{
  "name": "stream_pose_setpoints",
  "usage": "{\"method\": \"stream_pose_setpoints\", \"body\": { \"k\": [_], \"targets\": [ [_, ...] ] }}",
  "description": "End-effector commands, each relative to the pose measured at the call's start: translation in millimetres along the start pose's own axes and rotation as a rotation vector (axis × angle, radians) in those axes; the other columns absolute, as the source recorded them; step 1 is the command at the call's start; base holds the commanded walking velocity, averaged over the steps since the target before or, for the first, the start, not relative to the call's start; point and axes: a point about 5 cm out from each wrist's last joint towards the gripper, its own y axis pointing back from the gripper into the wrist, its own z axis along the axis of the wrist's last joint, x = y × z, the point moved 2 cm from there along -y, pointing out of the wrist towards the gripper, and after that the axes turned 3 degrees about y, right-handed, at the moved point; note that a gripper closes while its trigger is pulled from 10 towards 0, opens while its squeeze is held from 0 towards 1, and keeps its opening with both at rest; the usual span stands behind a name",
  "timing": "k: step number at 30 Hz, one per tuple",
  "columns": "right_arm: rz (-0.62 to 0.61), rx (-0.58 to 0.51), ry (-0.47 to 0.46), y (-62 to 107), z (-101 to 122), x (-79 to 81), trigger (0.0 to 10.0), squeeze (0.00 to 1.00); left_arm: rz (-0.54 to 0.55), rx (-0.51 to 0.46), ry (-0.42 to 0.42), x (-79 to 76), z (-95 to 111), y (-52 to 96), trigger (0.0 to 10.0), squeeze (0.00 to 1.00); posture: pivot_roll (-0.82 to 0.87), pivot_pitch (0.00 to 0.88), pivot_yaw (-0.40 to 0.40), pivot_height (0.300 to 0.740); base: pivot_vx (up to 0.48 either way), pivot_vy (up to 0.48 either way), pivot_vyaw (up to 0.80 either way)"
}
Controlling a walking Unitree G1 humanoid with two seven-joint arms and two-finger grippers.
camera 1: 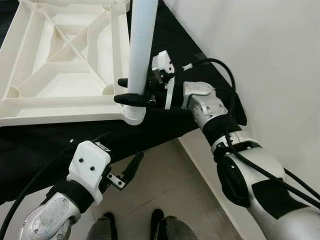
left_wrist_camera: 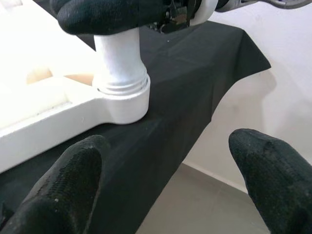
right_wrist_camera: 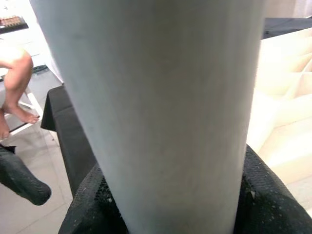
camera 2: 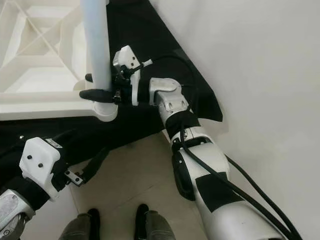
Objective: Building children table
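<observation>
Left hand (camera 1: 131, 167): fingers apart, idle off the counter's (camera 1: 50, 145) near edge. Right hand (camera 1: 131, 91): clamped on leg (camera 1: 141, 45), upright in tabletop's (camera 1: 60, 102) near-right corner socket (camera 1: 135, 115). Progress: one leg seated; other visible sockets unfilled.

We recorded: a plain white wall (camera 1: 260, 55) at right; a pale tiled floor (camera 1: 165, 185) below, its joints visible; a black cloth (camera 1: 40, 140) draped over the work surface; even, bright light throughout.
</observation>
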Motion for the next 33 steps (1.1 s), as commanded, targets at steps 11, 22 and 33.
{"method": "stream_pose_setpoints", "body": {
  "k": [11, 22, 33],
  "targets": [
    [-0.808, 0.257, -0.348, 19.5, -119, 54.7, 0.0, 0.00, -0.029, 0.018, 0.023, -1.6, -4, 1.7, 10.0, 0.00, 0.19, 0.334, -0.137, 0.740, 0.000, 0.000, 0.00],
    [-0.601, 0.067, -0.278, -35.7, -66, 23.3, 10.0, 1.00, -0.013, -0.014, 0.012, 1.2, 0, -3.8, 10.0, 0.00, 0.21, 0.298, -0.161, 0.740, 0.000, 0.000, 0.00],
    [-0.015, -0.006, -0.020, -21.4, -18, 28.2, 10.0, 0.00, -0.030, -0.023, 0.018, -5.1, 1, -6.2, 10.0, 0.00, 0.23, 0.294, -0.181, 0.740, 0.000, 0.000, 0.00]
  ]
}}
